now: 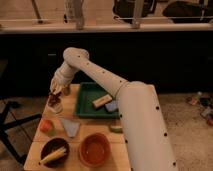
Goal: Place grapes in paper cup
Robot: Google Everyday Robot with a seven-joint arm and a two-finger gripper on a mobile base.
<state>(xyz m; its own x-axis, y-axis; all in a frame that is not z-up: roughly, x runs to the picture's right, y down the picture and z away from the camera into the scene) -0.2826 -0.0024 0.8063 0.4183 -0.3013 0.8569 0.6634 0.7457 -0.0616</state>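
Note:
The small white paper cup (pixel 54 106) stands at the far left of the wooden table (pixel 95 128). The dark reddish-purple grapes (pixel 53 99) are at the cup's rim, just under my gripper (pixel 55 92). The gripper hangs directly above the cup at the end of my white arm (pixel 100 75), which reaches in from the right. I cannot tell whether the grapes rest in the cup or hang from the gripper.
A green tray (pixel 85 107) right of the cup holds a tan block (pixel 101 100) and a bluish item (pixel 111 106). An orange-red fruit (pixel 46 125), a grey wedge (pixel 70 127), a dark brown bowl (pixel 54 150) and an orange bowl (pixel 95 149) sit nearer the front.

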